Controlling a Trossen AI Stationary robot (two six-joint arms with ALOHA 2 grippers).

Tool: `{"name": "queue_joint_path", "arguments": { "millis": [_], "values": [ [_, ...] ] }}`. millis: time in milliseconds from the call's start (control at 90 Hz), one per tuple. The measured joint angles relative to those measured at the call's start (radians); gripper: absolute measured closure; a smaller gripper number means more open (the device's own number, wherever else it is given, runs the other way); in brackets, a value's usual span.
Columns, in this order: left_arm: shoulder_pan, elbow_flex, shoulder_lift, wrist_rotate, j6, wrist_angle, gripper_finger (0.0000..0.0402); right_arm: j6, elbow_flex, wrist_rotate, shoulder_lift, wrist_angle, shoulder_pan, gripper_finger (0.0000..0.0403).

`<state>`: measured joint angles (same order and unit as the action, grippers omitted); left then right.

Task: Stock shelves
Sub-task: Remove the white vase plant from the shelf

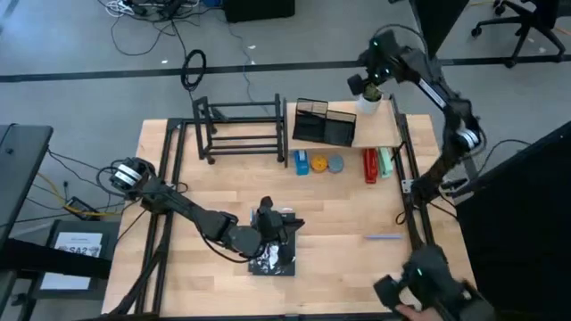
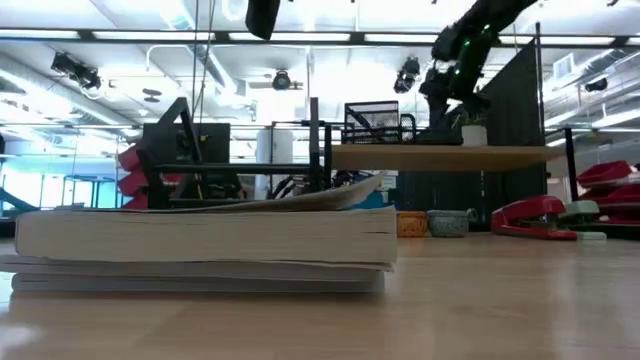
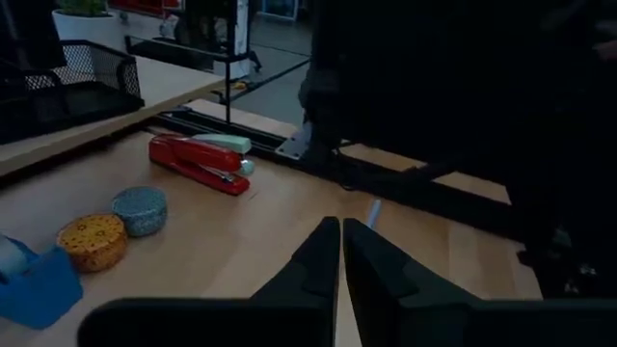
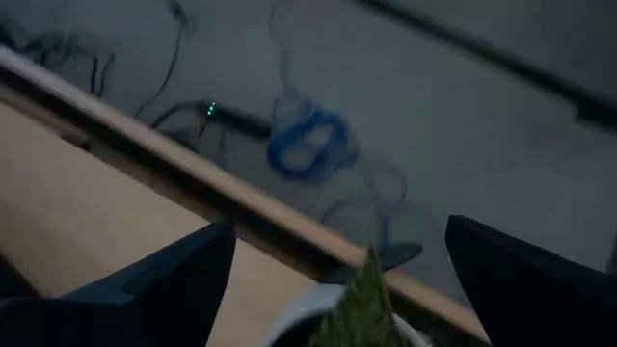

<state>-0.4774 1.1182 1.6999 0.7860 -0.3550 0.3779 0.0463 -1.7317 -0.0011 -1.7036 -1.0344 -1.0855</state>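
Your right gripper [image 4: 339, 231] hung at about 1 o'clock on the table, directly over the small potted plant [image 1: 367, 104], with its fingers spread wide either side of the green leaves and touching nothing. The plant stood on the far corner of the wooden plank shelf [image 1: 379, 134], just beside the black mesh organizer [image 1: 323, 122].

Judge that pot as light, rigid and smooth-walled, and probably a little top-heavy. You would do best to close on the white pot wall below the rim, not on the soft leaves, which would only fold.

Your left gripper [image 3: 341, 253] sat near 6 o'clock with its fingers pressed together and nothing between them, just above the book [image 1: 272, 259]. The book looked thick, heavy for one pincer and floppy at the cover. A grip at the spine edge would likely hold better than one at the loose pages.

The shelves themselves read as stiff and fixed. The plank was pale wood on thin black legs, at about 1 o'clock. The black tube rack [image 1: 241, 129], with slatted tiers, stood at about 11 o'clock and held nothing that I could see.

Under the near edge of the plank lay the blue tape dispenser [image 1: 303, 162], two round tins [image 1: 327, 164], a red stapler [image 1: 369, 166] and a green one [image 1: 384, 161]. All were small and hard.
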Motion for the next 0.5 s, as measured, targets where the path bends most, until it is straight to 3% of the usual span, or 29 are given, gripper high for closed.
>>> {"name": "queue_joint_path", "arguments": {
  "millis": [189, 344, 500],
  "values": [
    [0.000, 0.000, 0.000, -0.001, -0.004, 0.000, 0.0401, 0.000, -0.110, -0.052, -0.108, -0.189, -0.022, 0.0057],
    [0.000, 0.000, 0.000, -0.002, -0.016, -0.002, 0.0401, 0.005, -0.119, -0.145, -0.114, -0.271, -0.033, 0.0057],
    [0.000, 0.000, 0.000, -0.002, -0.016, -0.002, 0.0401, 0.006, -0.118, -0.158, -0.079, -0.348, -0.032, 0.0057]
  ]
}}
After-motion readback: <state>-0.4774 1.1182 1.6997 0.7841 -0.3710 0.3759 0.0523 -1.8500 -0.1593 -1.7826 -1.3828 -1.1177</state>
